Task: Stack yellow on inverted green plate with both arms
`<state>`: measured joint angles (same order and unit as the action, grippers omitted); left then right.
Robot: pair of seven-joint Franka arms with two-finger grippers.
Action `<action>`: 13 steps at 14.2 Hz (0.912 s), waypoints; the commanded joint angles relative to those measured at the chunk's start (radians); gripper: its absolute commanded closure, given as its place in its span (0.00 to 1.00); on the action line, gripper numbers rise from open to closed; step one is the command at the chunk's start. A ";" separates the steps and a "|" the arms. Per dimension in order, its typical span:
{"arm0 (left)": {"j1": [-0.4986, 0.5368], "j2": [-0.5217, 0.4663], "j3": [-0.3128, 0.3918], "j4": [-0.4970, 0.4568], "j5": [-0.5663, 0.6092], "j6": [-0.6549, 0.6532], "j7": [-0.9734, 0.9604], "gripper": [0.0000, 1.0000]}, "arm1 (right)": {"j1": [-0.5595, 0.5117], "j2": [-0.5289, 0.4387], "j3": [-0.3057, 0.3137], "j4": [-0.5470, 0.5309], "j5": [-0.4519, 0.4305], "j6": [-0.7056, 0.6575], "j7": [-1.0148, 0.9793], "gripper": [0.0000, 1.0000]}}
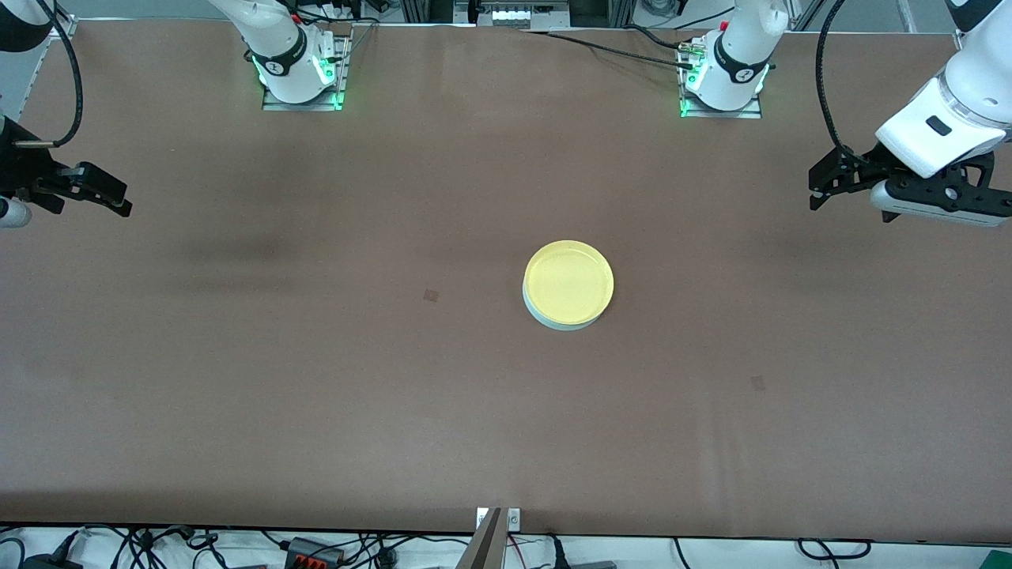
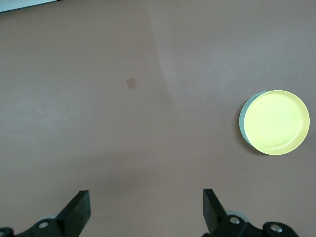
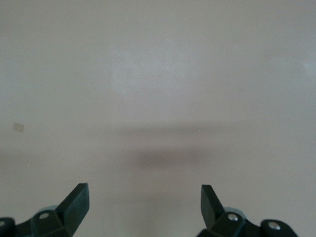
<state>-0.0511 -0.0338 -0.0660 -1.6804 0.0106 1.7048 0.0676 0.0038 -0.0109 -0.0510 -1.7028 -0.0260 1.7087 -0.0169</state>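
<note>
While both arms hang back at the two ends of the scene, the brown tabletop (image 1: 316, 379) takes up nearly everything I can see, a wide plain sheet with a couple of small darker square marks on it.

Next in size are the arms themselves. Left arm (image 1: 961, 95) comes in at its own end of the tabletop, white shell bent down to a black wrist, and the left tool (image 1: 822, 186) hangs in the air over the bare brown surface there. Its two fingers (image 2: 79, 210) stand wide apart with nothing between them. Right arm (image 1: 24, 32) sits at the other end, mostly cut off by the edge of the front view, and the right tool (image 1: 111, 197) hovers over bare tabletop too, jaws spread wide and empty; its wrist view shows only brown surface and its own shadow past the fingers (image 3: 76, 200).

Smaller still is the stack, lying near the middle of the tabletop, a little toward the left arm's end. Yellow (image 1: 568, 283) sits on top, rim up, resting on the green plate (image 1: 545, 320), of which only a thin pale crescent peeps out along the edge nearer the front camera. The left wrist view shows the same thing: yellow (image 2: 276, 122) covers almost all of the green plate (image 2: 243, 118).

Both tools are well apart from the stack, neither touching it. The left tool is the closer of the two, though there is plenty of open tabletop between it and the plates.
</note>
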 commanded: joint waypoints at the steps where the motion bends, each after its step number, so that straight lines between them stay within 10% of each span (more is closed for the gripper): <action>1: 0.007 -0.011 -0.005 0.005 -0.018 -0.007 0.014 0.00 | 0.008 -0.017 -0.003 -0.015 -0.003 0.008 0.000 0.00; 13: 0.007 -0.009 -0.005 0.005 -0.018 -0.007 0.014 0.00 | 0.010 -0.018 -0.003 -0.012 -0.008 0.019 -0.006 0.00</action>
